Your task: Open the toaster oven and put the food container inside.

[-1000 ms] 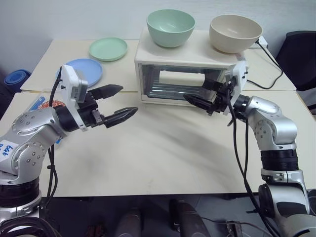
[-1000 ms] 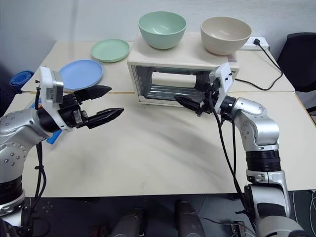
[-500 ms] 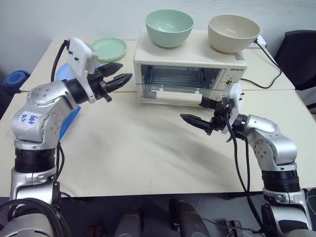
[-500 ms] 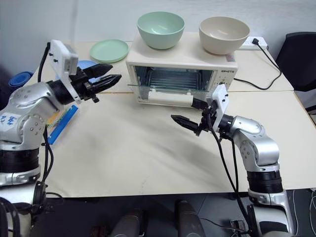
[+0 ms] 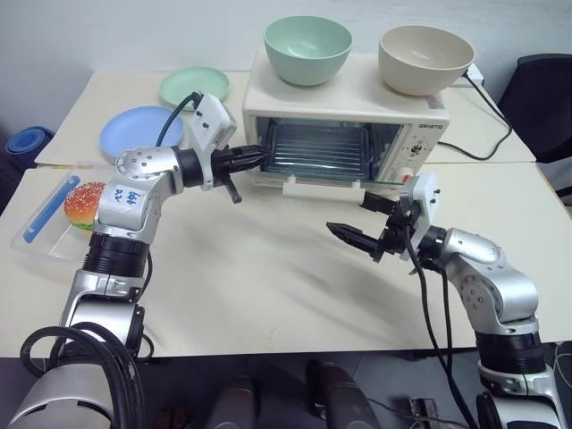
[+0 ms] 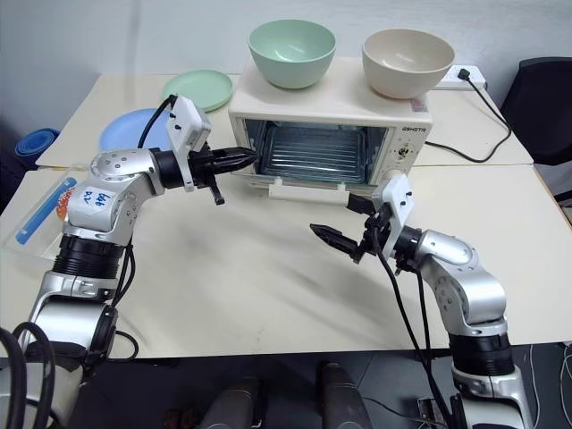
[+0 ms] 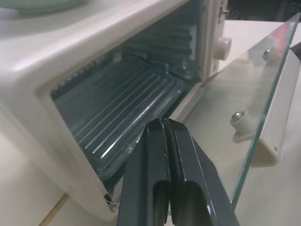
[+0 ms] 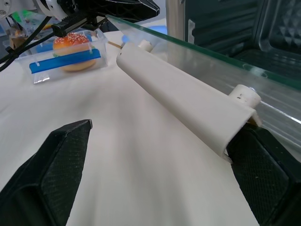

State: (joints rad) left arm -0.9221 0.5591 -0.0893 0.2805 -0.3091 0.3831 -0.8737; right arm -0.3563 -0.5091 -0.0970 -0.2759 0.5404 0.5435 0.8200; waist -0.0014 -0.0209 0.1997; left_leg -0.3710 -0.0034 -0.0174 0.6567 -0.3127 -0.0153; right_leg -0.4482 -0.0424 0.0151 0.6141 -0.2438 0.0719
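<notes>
Showing closed left gripper [image 7: 165, 141] before toaster oven [image 7: 94, 70] tray.

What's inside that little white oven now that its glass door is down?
Inside the cream-white boxy toaster oven sits a dark ribbed metal tray on the rack level, with no food on it. The cavity's far corners lie in shadow, so they can't be checked.

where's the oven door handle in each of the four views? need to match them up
Left eye view: white bar handle along the front edge of the open glass door, below the oven mouth.
Right eye view: same place, just ahead of the toaster oven.
Left wrist view: seen through the glass at the right edge.
Right wrist view: large white bar running diagonally across the middle.
Shared landmark: the glass door.
</notes>
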